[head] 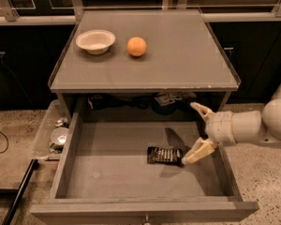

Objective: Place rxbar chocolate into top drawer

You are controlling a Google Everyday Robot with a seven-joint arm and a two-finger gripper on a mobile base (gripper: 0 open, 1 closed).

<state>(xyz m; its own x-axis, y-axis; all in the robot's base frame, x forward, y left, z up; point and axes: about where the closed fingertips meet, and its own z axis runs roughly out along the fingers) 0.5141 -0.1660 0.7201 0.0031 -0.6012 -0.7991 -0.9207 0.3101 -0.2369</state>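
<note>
The rxbar chocolate (pixel 164 155), a flat black bar with white lettering, lies flat on the grey bottom of the open top drawer (pixel 117 177), right of its middle. My gripper (pixel 197 131) is open and empty, just right of the bar and above the drawer floor. One fingertip (pixel 189 159) hangs close by the bar's right end; the other finger (pixel 200 109) points up toward the back of the drawer. The white arm reaches in from the right.
A white bowl (pixel 95 41) and an orange (pixel 136 46) sit on the grey table top (pixel 178 55) above the drawer. A clear plastic bin (pixel 54 134) of small items hangs at the drawer's left. Dark cabinets stand behind.
</note>
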